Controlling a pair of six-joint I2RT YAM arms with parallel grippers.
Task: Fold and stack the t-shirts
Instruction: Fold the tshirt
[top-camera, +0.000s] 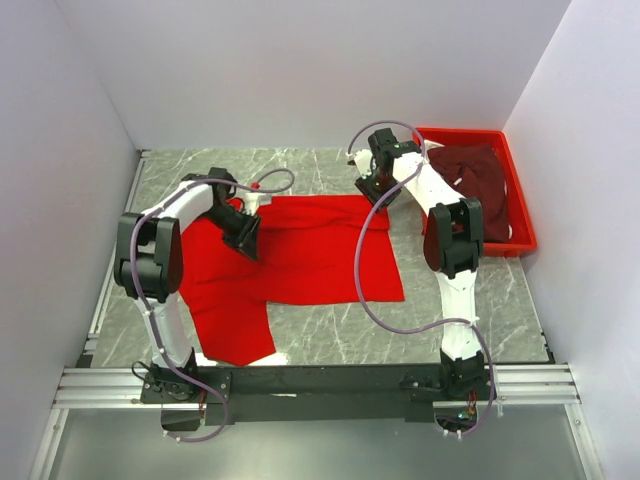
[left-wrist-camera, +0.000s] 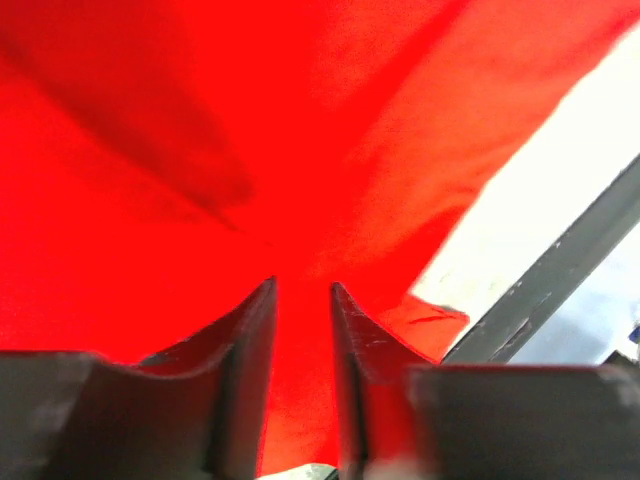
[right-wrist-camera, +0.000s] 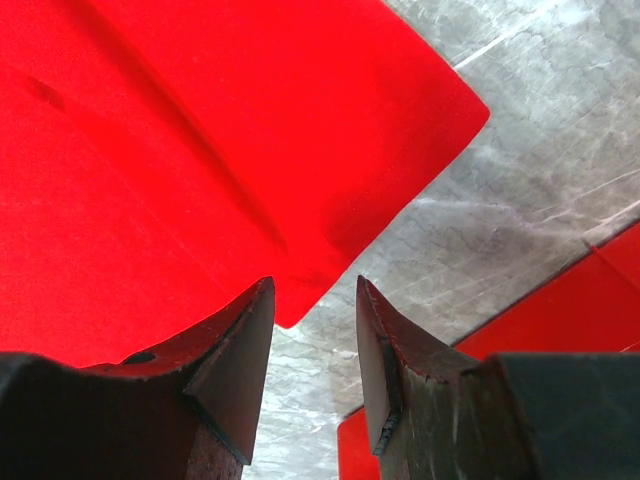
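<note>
Bright red cloth covers much of the marble surface: the bright red t-shirt lies spread mostly flat, with one part running towards the near edge. The left pincer is open to a narrow gap just above that shirt, with nothing between its fingers. Creases lie in the cloth below it. The right pincer is empty, its fingers apart, poised at the shirt's far right corner and seemingly lining up to grip it. The dark maroon t-shirt sits crumpled in the red tray at the right.
</note>
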